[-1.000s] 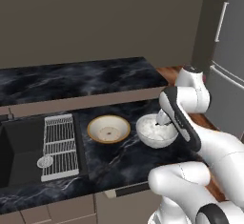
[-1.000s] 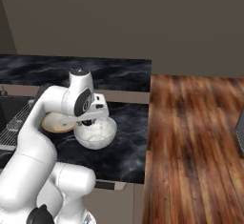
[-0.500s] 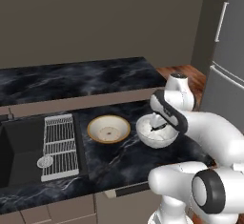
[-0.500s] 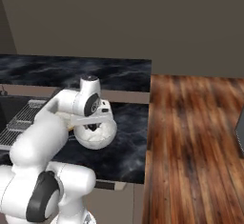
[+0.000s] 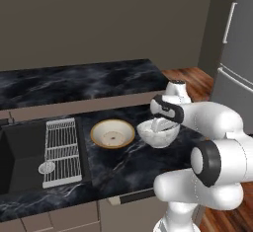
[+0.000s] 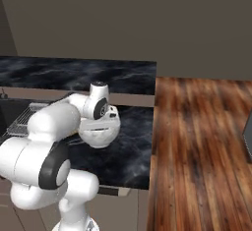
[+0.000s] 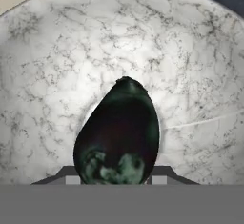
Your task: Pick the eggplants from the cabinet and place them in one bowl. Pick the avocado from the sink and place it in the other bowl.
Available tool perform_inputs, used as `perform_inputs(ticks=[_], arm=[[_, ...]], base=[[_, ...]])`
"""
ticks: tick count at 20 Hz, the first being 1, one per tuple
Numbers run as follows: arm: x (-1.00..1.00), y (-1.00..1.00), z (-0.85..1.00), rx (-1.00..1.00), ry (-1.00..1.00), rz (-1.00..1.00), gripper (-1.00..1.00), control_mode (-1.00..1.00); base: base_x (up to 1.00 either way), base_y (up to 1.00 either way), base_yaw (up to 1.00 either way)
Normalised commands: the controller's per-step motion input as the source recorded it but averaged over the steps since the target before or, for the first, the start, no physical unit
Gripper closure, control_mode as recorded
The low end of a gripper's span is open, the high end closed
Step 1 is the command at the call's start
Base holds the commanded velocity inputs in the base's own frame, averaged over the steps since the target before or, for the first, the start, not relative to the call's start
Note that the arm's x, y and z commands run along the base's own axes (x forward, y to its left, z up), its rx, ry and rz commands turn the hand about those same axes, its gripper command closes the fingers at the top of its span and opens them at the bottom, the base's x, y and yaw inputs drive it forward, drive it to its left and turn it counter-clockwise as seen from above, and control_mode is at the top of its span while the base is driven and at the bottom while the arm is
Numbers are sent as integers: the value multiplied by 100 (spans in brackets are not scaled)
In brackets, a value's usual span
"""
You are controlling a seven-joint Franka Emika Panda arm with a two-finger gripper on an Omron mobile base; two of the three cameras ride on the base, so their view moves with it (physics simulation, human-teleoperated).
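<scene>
Inside the white marbled bowl (image 7: 200, 75), an avocado (image 7: 119, 132) hangs pinched between the fingers of the gripper (image 7: 116, 178), close over the bowl's floor. That bowl (image 5: 158, 133) sits on the dark counter (image 5: 118, 162), just beside a tan bowl (image 5: 112, 134): two bowls, one avocado. Left of the tan bowl lies a wire rack (image 5: 62, 149) over the sink (image 5: 20, 157). The arm's wrist (image 6: 101, 109) covers much of the white bowl (image 6: 101, 136) from the right.

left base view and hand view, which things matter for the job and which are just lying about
Job:
- avocado, held in the pincer
- white marble bowl, under the avocado
- tan bowl
- sink

Lying about:
- wire rack
- fridge
</scene>
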Motion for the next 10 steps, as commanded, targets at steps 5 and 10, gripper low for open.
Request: perform_inputs(ticks=[5, 10], arm=[[36, 0, -36, 0, 2, 0, -100, -100], [1, 0, -6, 0, 1, 0, -100, -100]], base=[[0, 0, 0], [0, 0, 0]])
